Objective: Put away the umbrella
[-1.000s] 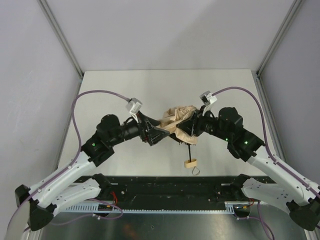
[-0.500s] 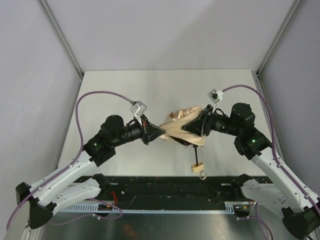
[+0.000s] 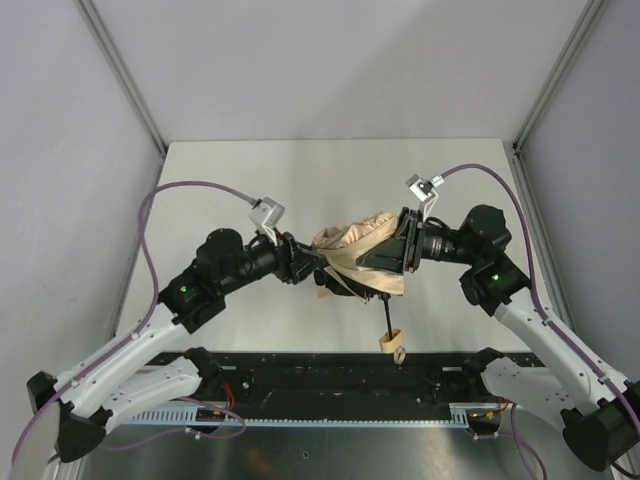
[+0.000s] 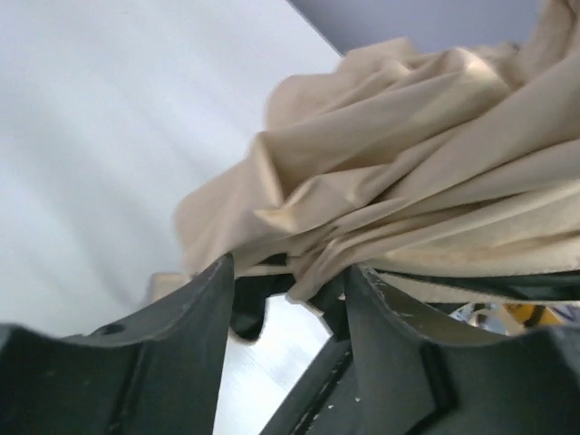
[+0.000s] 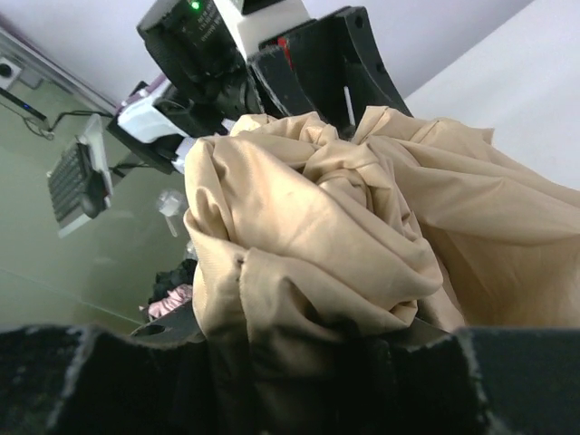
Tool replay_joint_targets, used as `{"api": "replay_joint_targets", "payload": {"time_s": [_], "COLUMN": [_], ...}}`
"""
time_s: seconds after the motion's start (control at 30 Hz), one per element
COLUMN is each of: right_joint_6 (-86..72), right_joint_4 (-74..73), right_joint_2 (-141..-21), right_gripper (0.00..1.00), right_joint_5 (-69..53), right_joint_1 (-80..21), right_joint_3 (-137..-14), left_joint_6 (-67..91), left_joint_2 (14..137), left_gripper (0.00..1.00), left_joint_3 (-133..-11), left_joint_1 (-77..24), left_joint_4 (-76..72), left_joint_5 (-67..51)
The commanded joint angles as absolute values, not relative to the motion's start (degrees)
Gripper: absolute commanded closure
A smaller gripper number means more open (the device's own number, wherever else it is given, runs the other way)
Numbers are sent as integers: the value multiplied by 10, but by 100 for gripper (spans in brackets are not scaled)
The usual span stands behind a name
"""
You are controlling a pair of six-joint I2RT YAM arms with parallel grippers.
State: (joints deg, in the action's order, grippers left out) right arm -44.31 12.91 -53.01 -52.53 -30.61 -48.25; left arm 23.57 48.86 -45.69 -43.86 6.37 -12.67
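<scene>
Beige-tan fabric umbrella [image 3: 355, 243]: thin woven cloth, heavily creased, soft low sheen.
Thin black shaft [image 3: 384, 312]: smooth, dark.
Small pale wooden handle [image 3: 388, 343]: light wood.
White table [image 3: 250, 170]: smooth, matt.
Black left-gripper fingers [image 4: 195, 344]: matt plastic, slightly rough edges.

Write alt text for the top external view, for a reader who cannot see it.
A crumpled beige umbrella is bunched between two robot pincers over a white table: the right pincer grips its fabric, and the left pincer reaches its other side. Its thin black shaft points toward the table's near edge, ending in a pale wooden handle.
</scene>
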Motion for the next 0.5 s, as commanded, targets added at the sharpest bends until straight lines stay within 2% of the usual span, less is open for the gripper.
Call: {"api": "replay_joint_targets", "payload": {"time_s": [0.0, 0.1, 0.3, 0.47], "right_joint_6": [-330, -252, -150, -83], "right_joint_4": [30, -65, -155, -188], "right_joint_2": [-498, -502, -518, -546], "right_gripper": [100, 100, 100, 100], "right_joint_5": [-511, -443, -282, -157], "right_joint_1": [-290, -286, -296, -327], "right_joint_3": [-536, -559, -600, -640], "left_joint_6": [218, 230, 332, 445], "left_joint_2": [412, 364, 313, 347], "left_gripper": [35, 21, 14, 6], "left_joint_3": [-453, -461, -479, -497], "left_joint_1": [-411, -391, -373, -372], "left_joint_4": [153, 196, 221, 202], "left_joint_5": [-40, -70, -120, -165]}}
